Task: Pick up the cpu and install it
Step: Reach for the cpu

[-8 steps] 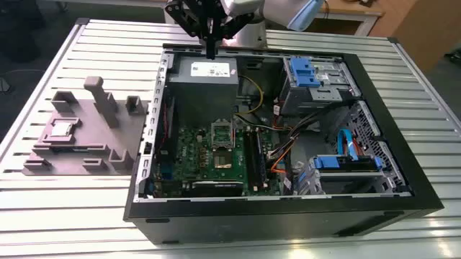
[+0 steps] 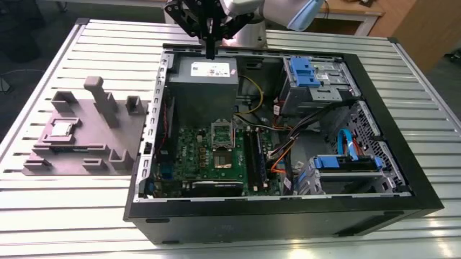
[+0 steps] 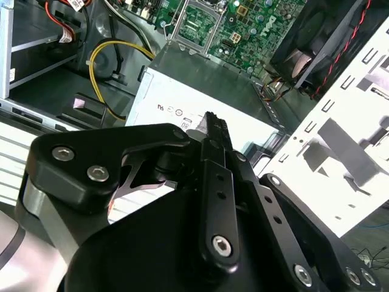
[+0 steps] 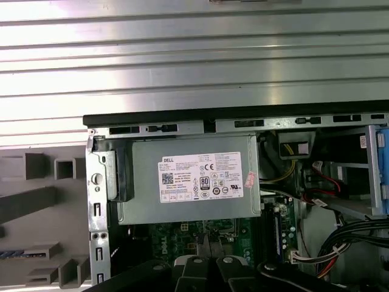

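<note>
Empty black gripper point(image 2: 210, 53), fingers pressed together, hovers over the grey labelled box point(image 2: 203, 81). Small silver square cpu point(image 2: 61, 128) lies well toward the exterior view's left, seemingly unpicked; grasping it calls for spread fingers.

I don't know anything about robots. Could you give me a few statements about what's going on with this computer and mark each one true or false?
1. The gripper hovers above the grey box with a white label. True.
2. The gripper is holding the cpu. False: the cpu lies on the grey fixture, outside the computer case, on the exterior view's left.
3. The computer case lies open, with the green motherboard showing. True.
4. The case rests on a wooden table. False: it rests on a slatted metal table.
</note>
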